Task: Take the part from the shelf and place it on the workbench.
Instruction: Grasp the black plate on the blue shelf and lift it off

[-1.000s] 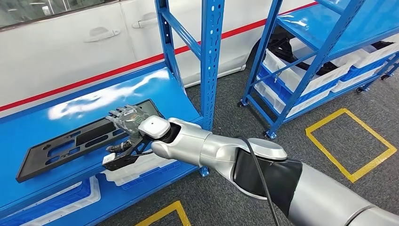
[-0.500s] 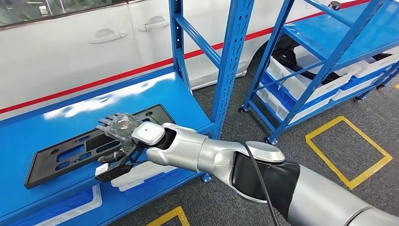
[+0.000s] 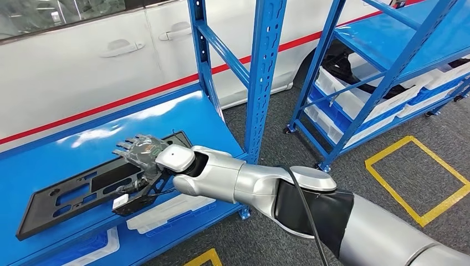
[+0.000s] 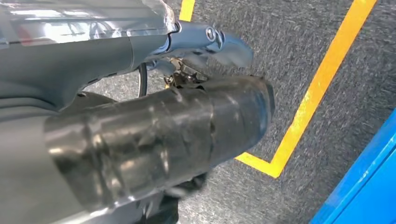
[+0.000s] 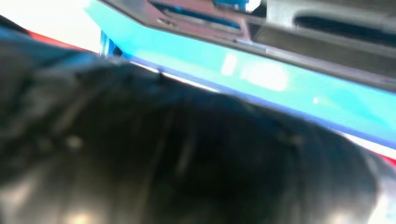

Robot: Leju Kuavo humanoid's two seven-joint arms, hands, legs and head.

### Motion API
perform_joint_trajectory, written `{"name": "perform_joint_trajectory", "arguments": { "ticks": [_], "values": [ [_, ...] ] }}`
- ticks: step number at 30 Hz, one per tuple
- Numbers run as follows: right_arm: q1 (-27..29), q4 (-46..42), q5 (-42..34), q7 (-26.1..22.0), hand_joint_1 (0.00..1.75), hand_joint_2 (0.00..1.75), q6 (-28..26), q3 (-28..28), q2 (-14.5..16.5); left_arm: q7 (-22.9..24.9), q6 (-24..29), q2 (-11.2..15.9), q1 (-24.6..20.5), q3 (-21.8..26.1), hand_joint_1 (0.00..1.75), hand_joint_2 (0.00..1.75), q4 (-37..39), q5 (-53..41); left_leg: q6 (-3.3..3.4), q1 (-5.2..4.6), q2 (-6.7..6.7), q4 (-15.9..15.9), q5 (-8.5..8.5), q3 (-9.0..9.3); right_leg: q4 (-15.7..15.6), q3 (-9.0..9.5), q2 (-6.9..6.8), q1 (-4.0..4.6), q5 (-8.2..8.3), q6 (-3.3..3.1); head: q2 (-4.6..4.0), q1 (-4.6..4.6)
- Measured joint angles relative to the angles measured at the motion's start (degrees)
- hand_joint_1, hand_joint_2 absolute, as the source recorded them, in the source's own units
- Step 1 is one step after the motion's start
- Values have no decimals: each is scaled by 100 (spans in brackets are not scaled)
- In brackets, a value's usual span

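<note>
Part: the long black part (image 3: 83, 191) lies flat on the blue shelf (image 3: 66, 147), near its front edge.
Right hand: the right hand (image 3: 138, 152) hovers over the part's end, fingers spread; whether it grips the part, one cannot tell.
Advice: the hand should close on the rim firmly and lift level, because a long part tilts easily.
Left hand: the left hand (image 4: 140, 135) hangs over the floor; its state is unclear.

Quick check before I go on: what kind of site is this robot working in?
Probably a car plant or parts store: blue steel racks with white bins, a white car body behind them, yellow floor markings, and a black plastic panel on the shelf.
</note>
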Motion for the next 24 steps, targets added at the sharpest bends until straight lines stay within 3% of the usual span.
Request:
{"name": "perform_joint_trajectory", "arguments": {
  "ticks": [1, 2, 4, 6, 7, 11, 13, 15, 16, 17, 18, 20, 21, 22, 24],
  "values": [
    [24, 0, -35, 0, 0, 0, 1, 9, -2, -3, -11, 1, 5, 0, 0, 0, 0, 7, -17, 8, 0, 186, 6, -138, 10, 4, 0, 3, -13, -3, 0, -1],
    [49, 0, -73, 0, 0, 0, 0, 11, -3, -8, -17, 3, 9, 0, 0, 0, 0, 11, -28, 16, 2, 172, 118, -179, 25, 7, 3, 2, -28, 0, 0, -1],
    [80, 0, -146, 0, 0, 0, -5, 11, -5, -14, -27, 13, 12, 0, 0, 0, 0, 12, -34, 33, 6, -461, 564, 52, 68, 20, 14, -6, -70, 24, 0, 0],
    [100, 1, -201, -1, 0, 0, -13, 11, -14, -14, -32, 19, 7, -1, 0, 0, 1, 13, -14, 24, 3, -1104, 812, 333, 119, 6, 25, 15, -110, 74, 0, 1],
    [115, 2, -224, -3, 0, 0, -15, 11, -22, -12, -33, 20, 5, -2, 0, 0, 1, 14, 5, 15, -2, -1246, 829, 391, 134, -7, 27, 27, -118, 102, 0, 2],
    [179, 4, -292, -10, 0, 0, -28, 11, -59, 7, -35, 16, 11, -4, 0, 0, 1, 19, 135, 22, -15, -1326, 837, 420, 225, -47, 19, 23, -188, 207, 0, 2],
    [201, 9, -314, -13, 0, 0, -40, 11, -78, 13, -35, 17, 9, -4, 0, 0, 0, 19, 197, 34, -6, -1352, 851, 435, 706, -265, 12, 1, -465, 258, 0, 3],
    [266, 27, -335, -21, 0, 0, -49, 13, -98, 19, -33, 21, 6, -4, 0, 0, 0, 20, 224, 26, -4, -1349, 845, 434, 1429, -623, 9, -12, -774, 289, 0, 2],
    [313, 41, -344, -27, 0, 0, -51, 13, -108, 25, -32, 22, 7, -4, 0, 0, 0, 20, 227, 22, -6, -1345, 841, 434, 1656, -745, 9, -18, -818, 294, 0, 2],
    [354, 56, -351, -33, 0, 0, -52, 14, -116, 32, -30, 20, 9, -5, 0, 0, 0, 21, 227, 19, -9, -1339, 837, 435, 1686, -777, 9, -20, -757, 290, 0, 3],
    [382, 70, -356, -37, 0, 0, -55, 15, -121, 40, -29, 17, 12, -5, 0, 0, 0, 22, 223, 17, -13, -1333, 832, 437, 1499, -703, 9, -21, -600, 274, 0, 2],
    [399, 92, -357, -43, 0, 0, -73, 16, -126, 49, -29, 2, 13, -7, 0, 0, 0, 22, 203, 12, -17, -1323, 817, 443, 737, -349, 9, -8, -224, 211, 0, 2],
    [399, 102, -357, -48, 0, 0, -83, 16, -127, 52, -29, -7, 11, -8, 0, 0, 0, 22, 184, 3, -17, -1317, 810, 440, 418, -203, 8, 10, -114, 183, 0, 2],
    [400, 113, -357, -56, 0, 0, -92, 20, -127, 54, -29, -14, 9, -8, 0, 0, 0, 21, 161, -1, -16, -1314, 807, 436, 223, -115, 6, 31, -69, 163, 0, 2],
    [404, 141, -360, -74, 0, 0, -95, 40, -130, 58, -28, -21, 6, -9, 0, 0, 0, 22, 101, -5, -14, -1324, 807, 436, 144, -92, 8, 61, -72, 145, 0, 1]
  ]
}}
